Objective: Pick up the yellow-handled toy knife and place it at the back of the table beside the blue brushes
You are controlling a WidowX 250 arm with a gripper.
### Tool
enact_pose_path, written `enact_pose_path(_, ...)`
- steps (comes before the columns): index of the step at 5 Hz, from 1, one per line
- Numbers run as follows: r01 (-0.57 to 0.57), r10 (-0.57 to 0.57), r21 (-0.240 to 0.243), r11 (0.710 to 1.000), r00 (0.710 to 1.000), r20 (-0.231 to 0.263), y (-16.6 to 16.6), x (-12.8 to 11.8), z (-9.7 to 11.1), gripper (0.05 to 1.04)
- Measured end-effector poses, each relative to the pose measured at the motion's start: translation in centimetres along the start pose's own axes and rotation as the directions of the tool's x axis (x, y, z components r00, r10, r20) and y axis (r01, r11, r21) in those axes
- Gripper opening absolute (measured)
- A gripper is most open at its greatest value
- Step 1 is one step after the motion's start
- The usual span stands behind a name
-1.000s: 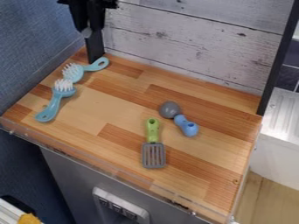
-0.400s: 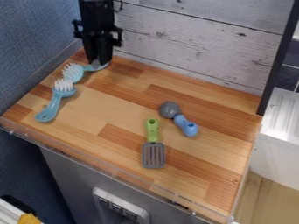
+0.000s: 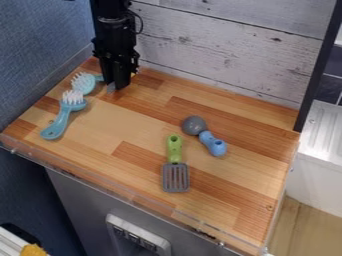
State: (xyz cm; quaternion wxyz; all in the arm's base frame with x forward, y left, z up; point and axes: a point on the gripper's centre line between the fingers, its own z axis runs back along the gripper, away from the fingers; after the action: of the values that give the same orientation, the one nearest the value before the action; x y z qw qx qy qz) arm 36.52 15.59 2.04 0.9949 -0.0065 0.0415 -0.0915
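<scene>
Gripper (image 3: 116, 84): black; lowered at the rear-left corner; finger state cannot be determined.
Cabinet (image 3: 80, 197): grey.
Wood-block worktop (image 3: 133, 117): clear front rail (image 3: 143, 200).
Grey slotted spatula with green handle (image 3: 176, 175): near centre.
Grey round utensil with blue handle (image 3: 194, 125): just behind spatula.
Blue brush with white bristles (image 3: 61, 120): left side.
Pale-blue brush (image 3: 84, 83): behind it; handle partly hidden by gripper.
Walls: blue textured left (image 3: 40, 45); whitewashed planks rear (image 3: 227, 50).

A light blue brush (image 3: 86, 88) is lying near the far-left corner of the counter (image 3: 137, 122), white bristles facing up, handle partly hidden.
</scene>
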Motion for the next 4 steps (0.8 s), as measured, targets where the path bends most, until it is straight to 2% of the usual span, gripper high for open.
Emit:
enact_pose_path(1,-0.035,0.035,-0.006,0.999,0.999,-0.004,-0.4,-0.3,-0.9,0.327)
enact_pose_path(2,-0.148,0.148,-0.018,0.989,0.989,-0.009,-0.9,-0.5,-1.3,0.382)
enact_pose_path(3,-0.257,0.257,-0.021,0.966,0.966,-0.009,-1.3,-0.3,-1.1,0.680)
enact_pose_path(4,-0.321,0.319,-0.038,0.946,0.946,-0.063,-2.0,-0.8,-0.9,0.954)
